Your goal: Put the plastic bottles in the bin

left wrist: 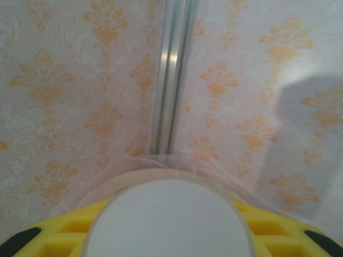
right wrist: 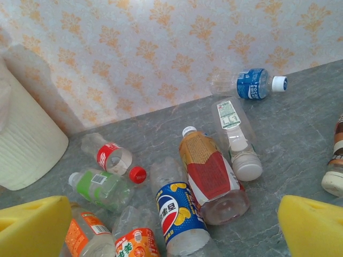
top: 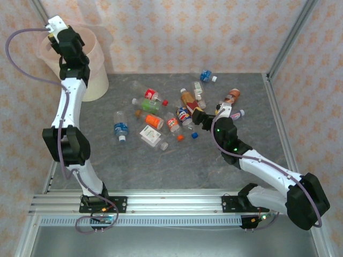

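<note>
Hovering low over the grey table (top: 161, 166) right of centre, the right gripper (top: 208, 113) had its yellow pads (right wrist: 32, 227) spread wide apart. Just beyond them, and what a jumble, the plastic bottles (top: 154, 122) lay scattered on their sides across the middle of the table. From the right wrist, the nearest was a blue Pepsi bottle (right wrist: 179, 214), touching a red-and-orange labelled bottle (right wrist: 209, 174) on its right. Left of those sat two orange-labelled bottles (right wrist: 136, 246), then a green-labelled bottle (right wrist: 102, 187) and a red Coca-Cola bottle (right wrist: 110, 156) with its red cap (right wrist: 138, 174). A clear bottle with a white cap (right wrist: 238, 144) lay a little farther off, a brown bottle (right wrist: 335, 166) poked in at the right edge, and a blue-labelled bottle (right wrist: 254, 84) rested well apart, by the far wall.

Over in the far left corner stood the bin (top: 96, 75), upright against the patterned wall. The left gripper (top: 56, 29) hung right above its rim (left wrist: 134, 172). Its wrist camera showed a pale round object (left wrist: 169, 219), too blurred to name, filling the gap between the yellow pads, apparently gripped.
</note>
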Available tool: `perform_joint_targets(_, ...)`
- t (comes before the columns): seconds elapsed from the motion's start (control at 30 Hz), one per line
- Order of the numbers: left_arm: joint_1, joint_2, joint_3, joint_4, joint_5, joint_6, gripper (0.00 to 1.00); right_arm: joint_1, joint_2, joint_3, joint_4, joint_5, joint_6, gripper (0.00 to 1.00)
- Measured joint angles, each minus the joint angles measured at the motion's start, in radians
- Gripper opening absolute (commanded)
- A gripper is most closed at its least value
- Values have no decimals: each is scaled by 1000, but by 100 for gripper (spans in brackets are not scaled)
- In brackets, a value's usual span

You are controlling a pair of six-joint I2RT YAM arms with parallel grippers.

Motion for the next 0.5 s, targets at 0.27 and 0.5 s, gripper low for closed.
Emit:
perform_joint_targets(0.27,40,108,213,-79,39,-2,32,0,8,3,0,16,0,99)
perform_joint_targets(0.5,40,284,451,-256,53,-34,31,0,51,23,-10,18,0,99)
